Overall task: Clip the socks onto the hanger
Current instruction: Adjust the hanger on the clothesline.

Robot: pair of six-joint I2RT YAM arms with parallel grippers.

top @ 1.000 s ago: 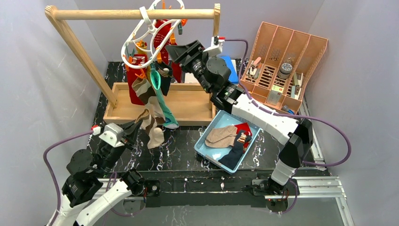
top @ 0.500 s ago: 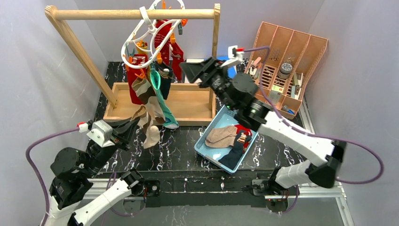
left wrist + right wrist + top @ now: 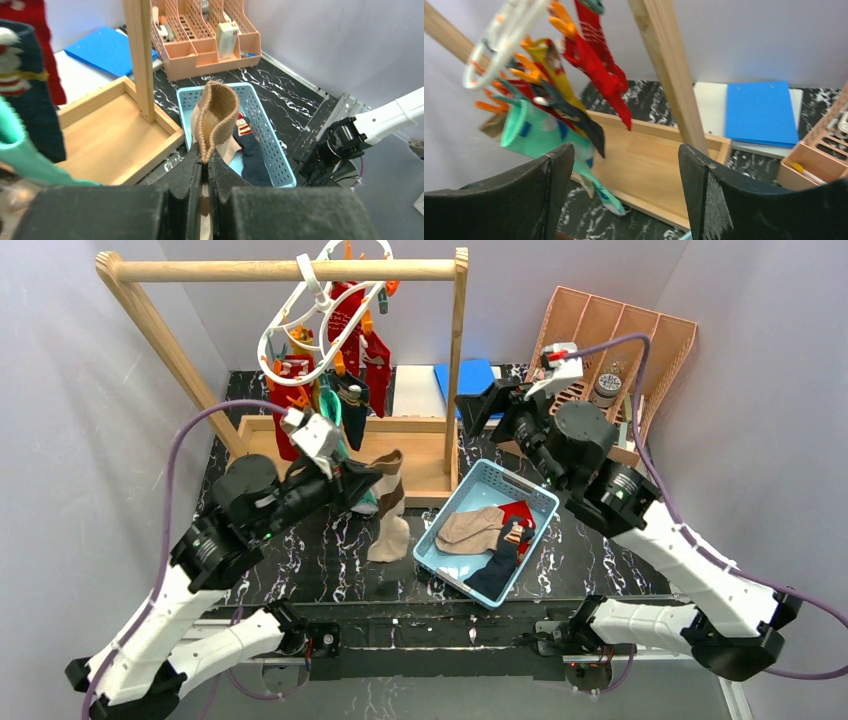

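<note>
The left jaws are pressed shut on a tan sock [image 3: 217,117]; its ribbed cuff stands up just past their tips, and the rest hangs below them toward the black marble desk [image 3: 330,560]. Ahead of these jaws and lower lies a light blue basket [image 3: 272,145] holding loose socks [image 3: 470,528] in tan, navy and red. The white hanger [image 3: 320,320] hooks over a wooden rail [image 3: 290,270] above and beyond the left jaws. Clipped socks [image 3: 350,310] dangle from its orange and teal clips, the lowest of them close beside the left jaws. The right jaws stand wide apart with nothing between them. They are raised over the far corner of the basket and face the hanger, which sits ahead and up to their left. A red sock [image 3: 599,55] and a teal sock [image 3: 541,132] hang in front of them, with the wooden tray [image 3: 649,155] straight ahead between the tips.
</note>
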